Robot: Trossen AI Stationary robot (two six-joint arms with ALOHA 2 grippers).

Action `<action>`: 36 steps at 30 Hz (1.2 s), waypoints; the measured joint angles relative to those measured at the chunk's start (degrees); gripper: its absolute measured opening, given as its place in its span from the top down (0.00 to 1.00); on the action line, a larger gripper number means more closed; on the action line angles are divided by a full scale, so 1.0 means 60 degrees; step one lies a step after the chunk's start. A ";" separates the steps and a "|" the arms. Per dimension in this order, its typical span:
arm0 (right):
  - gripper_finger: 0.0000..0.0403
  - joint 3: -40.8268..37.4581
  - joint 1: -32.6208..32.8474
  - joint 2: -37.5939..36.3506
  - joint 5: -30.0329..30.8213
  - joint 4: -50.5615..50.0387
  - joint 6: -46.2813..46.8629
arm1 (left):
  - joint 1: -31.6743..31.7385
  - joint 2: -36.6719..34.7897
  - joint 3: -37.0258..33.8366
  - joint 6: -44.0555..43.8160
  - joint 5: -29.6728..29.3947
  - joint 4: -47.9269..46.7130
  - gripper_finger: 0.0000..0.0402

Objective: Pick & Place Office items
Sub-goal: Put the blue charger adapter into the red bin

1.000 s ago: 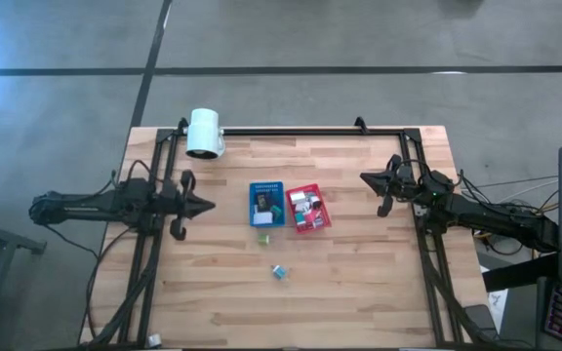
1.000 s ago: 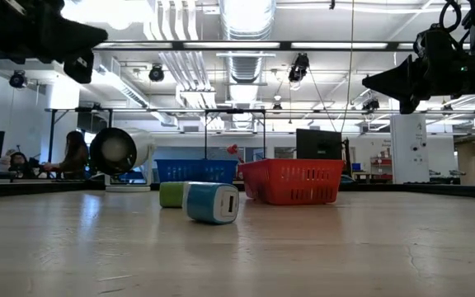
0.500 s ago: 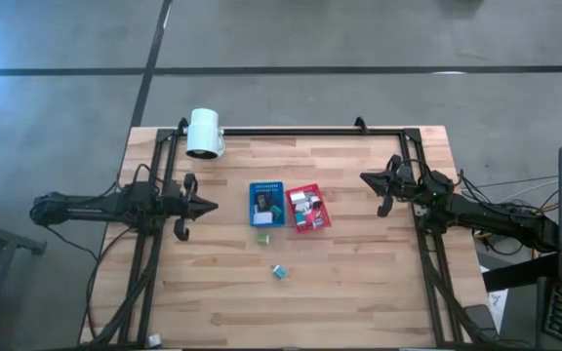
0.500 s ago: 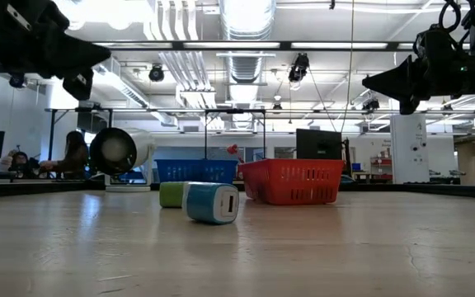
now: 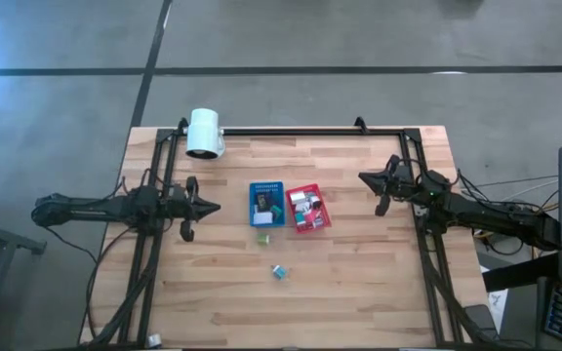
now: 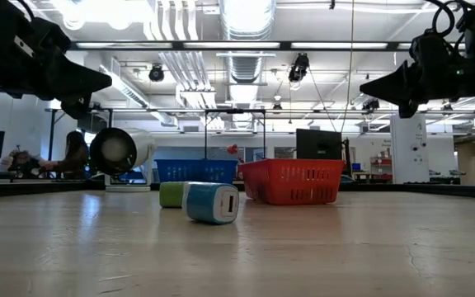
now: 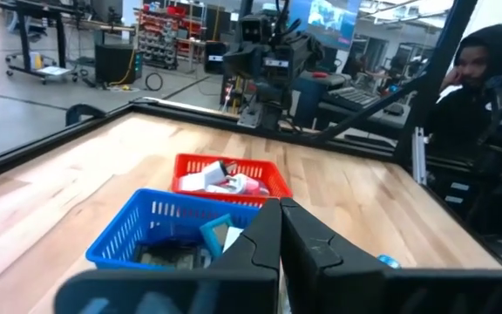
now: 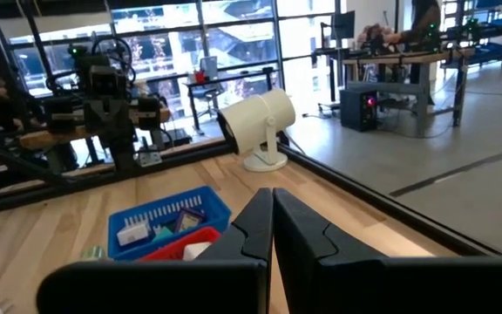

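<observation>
— What lies across the wooden desk point(image 5: 359, 283), from the left?

— The left pincer point(image 5: 215, 206) hovers with fingers pressed together, holding nothing. Behind it the big white cylinder point(image 5: 204, 134) stands at the far edge.

— And in the middle?

— The blue perforated tray point(image 5: 266, 204) and red perforated tray point(image 5: 308, 208) sit side by side, small office items inside. A green block point(image 5: 262, 237) lies just in front of the blue tray; a teal-and-white block point(image 5: 278, 272) lies nearer the front, apart.

— The right side?

— The right pincer point(image 5: 363, 177) hovers, also pressed together, empty, pointing toward the trays.
</observation>
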 joint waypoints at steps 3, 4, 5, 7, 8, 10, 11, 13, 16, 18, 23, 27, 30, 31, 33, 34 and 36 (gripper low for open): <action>0.98 0.0000 0.0004 -0.0004 -0.0004 0.0040 0.0083 | 0.0000 -0.0011 0.0000 -0.0036 -0.0010 0.0011 0.98; 0.98 0.0000 0.0002 -0.0004 -0.0005 0.0036 0.0203 | 0.0000 -0.0011 0.0000 -0.0036 -0.0010 0.0004 0.98; 0.98 0.0000 0.0004 -0.0003 -0.0020 0.0050 0.0378 | 0.0000 -0.0011 0.0000 -0.0036 -0.0010 0.0007 0.98; 0.98 0.0000 0.0028 0.0000 -0.0216 0.0237 0.0584 | 0.0000 -0.0011 0.0000 -0.0020 -0.0010 0.0004 0.98; 0.98 0.0004 0.0117 0.0000 -0.0312 0.0427 0.0582 | 0.0000 -0.0011 0.0000 0.0011 -0.0014 0.0005 0.98; 0.98 0.0148 0.0435 -0.0004 -0.0373 0.0603 0.0413 | 0.0000 -0.0007 0.0000 0.0036 -0.0176 0.0002 0.98; 0.98 0.0296 0.0661 0.0000 -0.0256 0.0605 0.0296 | 0.0000 -0.0008 0.0000 0.0037 -0.0296 -0.0002 0.98; 0.98 0.0608 0.1281 0.0137 0.0124 0.0611 -0.0032 | 0.0000 -0.0007 0.0000 0.0040 -0.0541 -0.0003 0.98; 0.98 0.1089 0.2441 0.0699 0.0820 0.0550 -0.0587 | 0.0000 -0.0007 0.0000 0.0040 -0.0625 -0.0002 0.98; 0.98 0.1570 0.3265 0.1265 0.1196 0.0473 -0.0880 | 0.0000 -0.0007 0.0000 0.0040 -0.0625 -0.0003 0.98; 0.98 0.3082 0.5264 0.3180 0.2453 0.0314 -0.2188 | 0.0000 0.0000 0.0000 0.0040 -0.0625 -0.0208 0.98; 0.98 0.4315 0.6100 0.4972 0.3178 -0.0833 -0.2840 | 0.0000 0.0000 0.0000 0.0031 -0.0622 -0.0391 0.98; 0.98 0.5323 0.6162 0.6229 0.3162 -0.1864 -0.2777 | 0.0000 0.0004 0.0000 0.0003 -0.0625 -0.0394 0.98; 0.98 0.5691 0.6156 0.6645 0.3157 -0.2185 -0.2744 | 0.0000 0.0004 0.0000 0.0000 -0.0622 -0.0393 0.98; 0.98 0.6394 0.6132 0.7466 0.2813 -0.2792 -0.2917 | 0.0000 0.0004 0.0000 0.0000 -0.0622 -0.0393 0.98; 0.98 0.6772 0.6111 0.7868 0.2421 -0.3051 -0.3141 | 0.0000 0.0004 0.0000 0.0000 -0.0622 -0.0393 0.98; 0.98 0.7552 0.6094 0.8667 0.1522 -0.3403 -0.3702 | 0.0000 0.0004 0.0000 0.0004 -0.0623 -0.0395 0.98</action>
